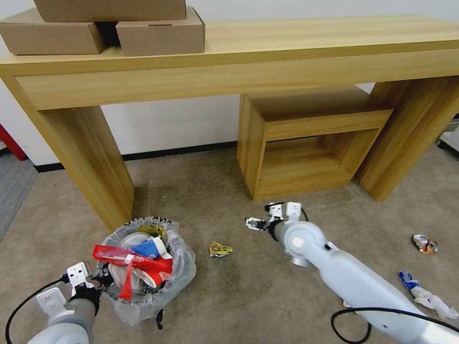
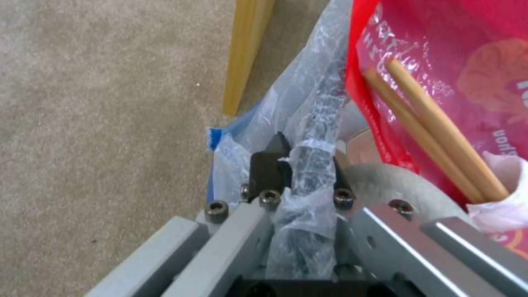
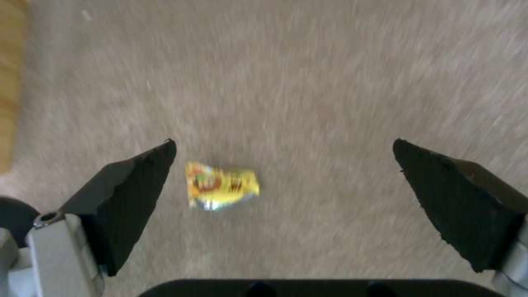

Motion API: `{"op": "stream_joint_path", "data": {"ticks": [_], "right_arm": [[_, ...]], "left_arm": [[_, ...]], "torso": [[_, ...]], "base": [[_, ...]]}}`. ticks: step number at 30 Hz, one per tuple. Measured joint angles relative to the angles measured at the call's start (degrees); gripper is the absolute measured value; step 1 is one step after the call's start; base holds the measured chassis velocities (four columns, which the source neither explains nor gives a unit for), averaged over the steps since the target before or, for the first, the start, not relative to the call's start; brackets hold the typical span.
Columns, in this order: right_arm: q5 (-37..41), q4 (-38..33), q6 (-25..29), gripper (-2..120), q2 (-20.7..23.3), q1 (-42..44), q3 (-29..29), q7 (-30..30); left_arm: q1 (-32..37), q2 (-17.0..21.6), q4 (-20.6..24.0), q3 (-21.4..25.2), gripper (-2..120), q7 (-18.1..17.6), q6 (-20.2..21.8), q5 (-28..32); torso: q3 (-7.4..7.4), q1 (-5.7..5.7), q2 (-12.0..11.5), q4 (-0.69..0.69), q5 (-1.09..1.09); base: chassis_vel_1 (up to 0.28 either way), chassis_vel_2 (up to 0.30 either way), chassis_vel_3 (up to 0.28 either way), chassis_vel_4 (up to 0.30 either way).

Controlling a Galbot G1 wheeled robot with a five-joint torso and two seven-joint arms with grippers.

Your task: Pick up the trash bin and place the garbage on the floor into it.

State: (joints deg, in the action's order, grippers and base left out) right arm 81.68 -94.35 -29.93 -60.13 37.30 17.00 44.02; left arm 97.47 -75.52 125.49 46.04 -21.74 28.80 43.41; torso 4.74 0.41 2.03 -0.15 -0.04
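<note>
The trash bin (image 1: 146,267), round and lined with a crinkly clear bag, stands at the lower left of the head view, full of cups and a red wrapper (image 1: 131,260). My left gripper (image 1: 98,282) is shut on the trash bin's rim (image 2: 313,165), one finger either side of the bagged edge. A red wrapper (image 2: 440,74) and wooden sticks (image 2: 434,132) lie inside. A yellow crumpled wrapper (image 1: 220,249) lies on the carpet right of the bin. My right gripper (image 1: 253,223) hangs open above the carpet, the yellow wrapper (image 3: 221,185) below it, nearer one finger.
A wooden table leg (image 1: 91,162) stands just behind the bin, and a low wooden shelf (image 1: 306,148) sits under the table. A crushed can (image 1: 424,243) and a blue-white crumpled piece (image 1: 425,294) lie on the carpet at the right. Cardboard boxes (image 1: 105,28) sit on the table.
</note>
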Motion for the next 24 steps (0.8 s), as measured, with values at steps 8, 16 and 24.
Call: {"op": "stream_joint_path", "data": {"ticks": [8,16,24], "right_arm": [[0.2,10.06,-2.71,100,-9.75,-1.86,3.89,2.65],[-4.03,17.35,-2.02,100,-14.61,-1.3,3.7,-0.25],[-6.18,22.12,-1.54,100,-17.18,-1.0,3.29,-2.07]], "left_arm": [[-0.53,-0.55,-0.98,-0.01,1,-0.12,0.04,-0.14],[0.01,-0.73,-0.79,0.04,1,-0.1,-0.04,-0.24],[-0.24,-0.72,-1.15,-0.28,1,0.01,-0.24,-0.3]], "torso": [[0.0,0.0,0.0,0.01,-0.01],[0.0,0.0,0.0,0.0,0.0],[0.0,0.0,0.0,0.0,0.01]], "base": [[0.0,0.0,0.0,0.0],[0.0,0.0,0.0,0.0],[0.0,0.0,0.0,0.0]]}}
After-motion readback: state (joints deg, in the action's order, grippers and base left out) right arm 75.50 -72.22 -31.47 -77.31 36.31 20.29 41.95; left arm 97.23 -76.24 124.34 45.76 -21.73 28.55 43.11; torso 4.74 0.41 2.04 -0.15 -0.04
